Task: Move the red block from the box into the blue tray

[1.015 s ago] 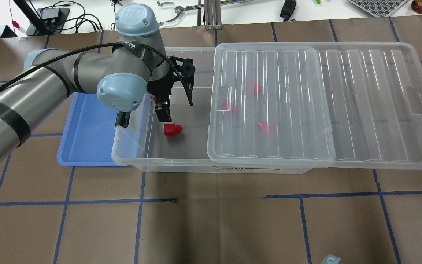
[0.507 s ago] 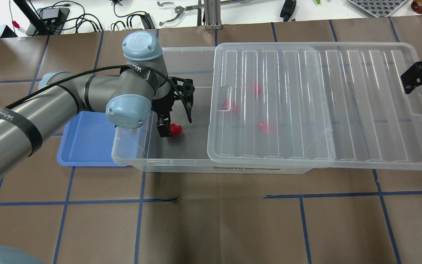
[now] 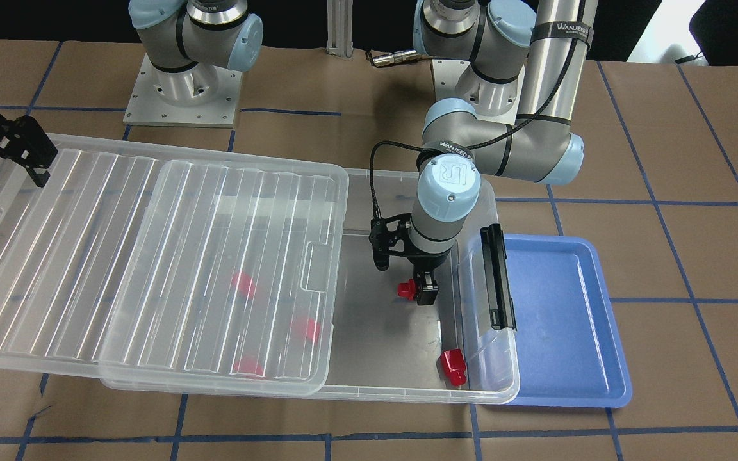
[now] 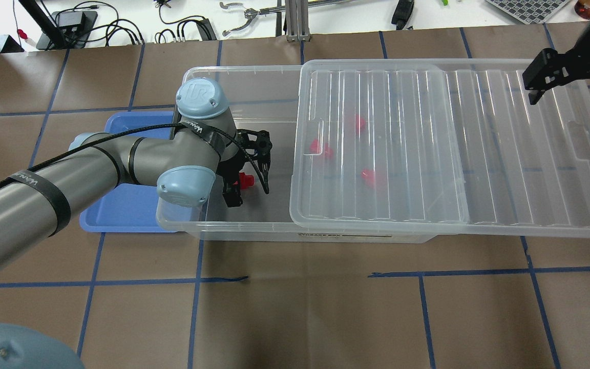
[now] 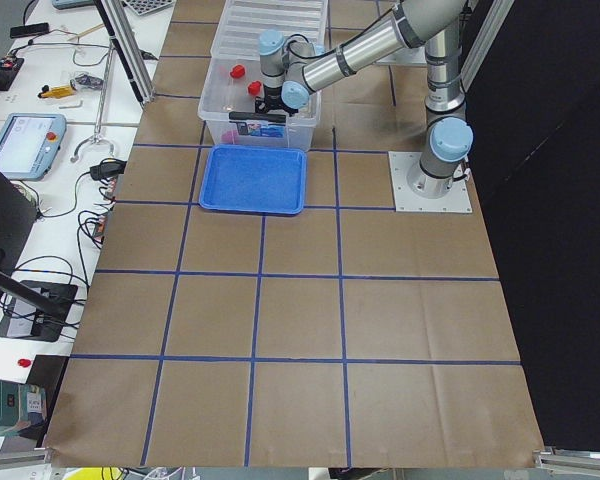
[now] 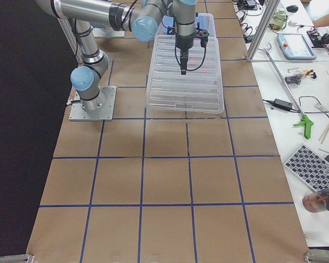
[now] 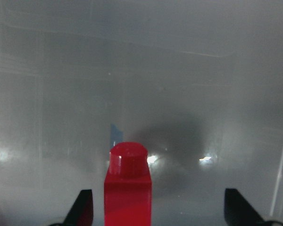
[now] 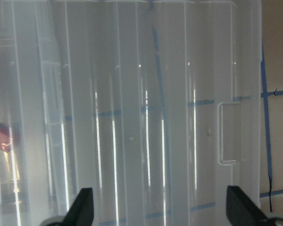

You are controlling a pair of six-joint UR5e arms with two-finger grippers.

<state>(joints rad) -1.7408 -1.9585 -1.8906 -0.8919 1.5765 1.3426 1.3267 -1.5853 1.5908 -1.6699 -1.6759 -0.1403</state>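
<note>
Red block point(image 7: 127, 183) sits on the box point(image 4: 223, 230) floor, left end, between the spread fingers of our left gripper point(image 7: 159, 207) but off-centre; closing now, we may nudge it askew and lose grip.

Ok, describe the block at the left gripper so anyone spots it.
Find the clear box, then its uncovered end by the blue tray. Two lie bare there: the red block you want sits inside the open left gripper, unlike the corner block.
</note>
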